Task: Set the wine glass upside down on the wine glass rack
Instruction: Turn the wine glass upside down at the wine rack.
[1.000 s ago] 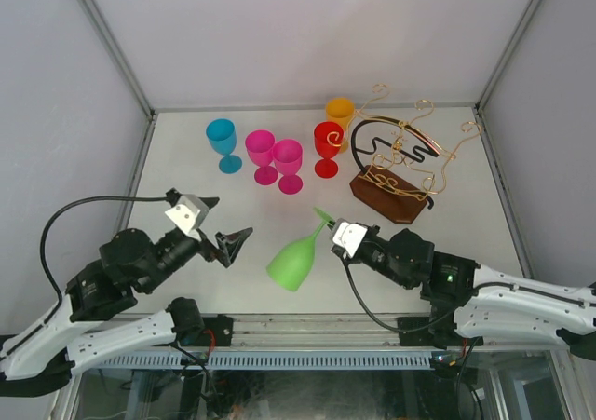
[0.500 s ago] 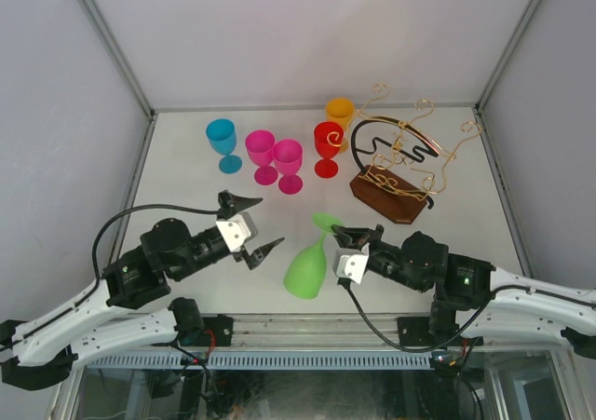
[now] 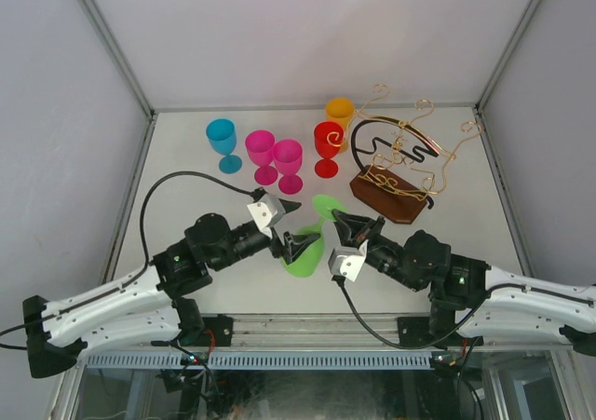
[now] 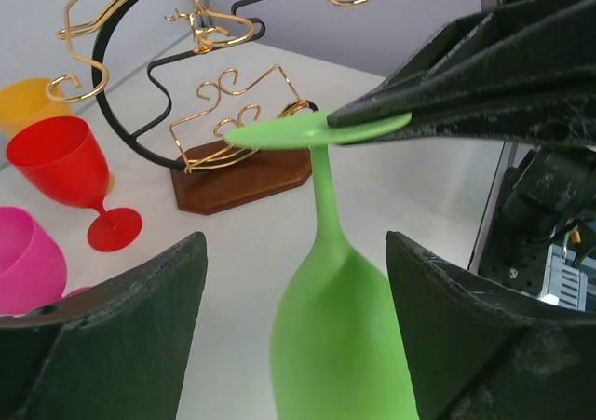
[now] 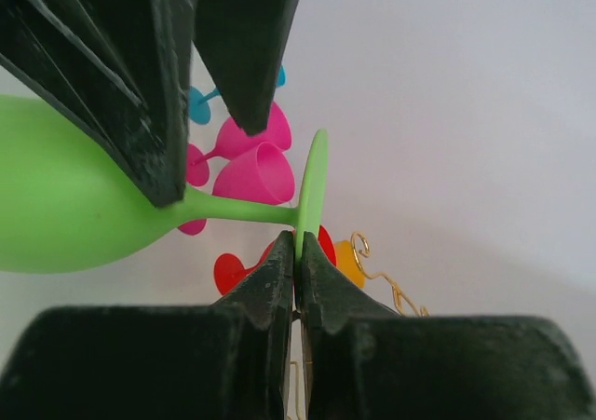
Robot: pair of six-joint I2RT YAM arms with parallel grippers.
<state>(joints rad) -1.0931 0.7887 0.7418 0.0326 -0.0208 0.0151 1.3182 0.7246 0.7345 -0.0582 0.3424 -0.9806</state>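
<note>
Wine glass (image 3: 305, 249), green, lies tilted at the centre of the top view, with its bowl toward the lower left and its foot toward the upper right. The right gripper (image 3: 335, 217) comes in from the lower right, its fingers pinched together on the edge of the foot. The left gripper (image 3: 292, 228) reaches in from the lower left with its fingers apart, one on each side of the bowl. The rack (image 3: 400, 164) stands on the table (image 3: 186, 187) to the upper right of the glass, apart from it. Across the back stand a blue glass (image 3: 222, 141), two pink glasses (image 3: 289, 157), a red glass (image 3: 328, 145) and an orange glass (image 3: 340, 113), all upright.

In the left wrist view the bowl fills the lower middle and the stem rises to the flat foot at centre top. The left fingers (image 4: 112, 336) flank the bowl, with table showing only in the left-hand gap, so whether the right-hand finger touches the bowl cannot be told here. The right gripper's dark fingers enter from the upper right and cover the right part of the foot. The rack sits behind the foot, at upper left.

In the right wrist view the right fingers (image 5: 275, 285) at bottom centre are closed on the lower rim of the foot, which is seen edge-on. The bowl is at the left. The left fingers hang from the upper left across the bowl; whether they touch it cannot be told here.
</note>
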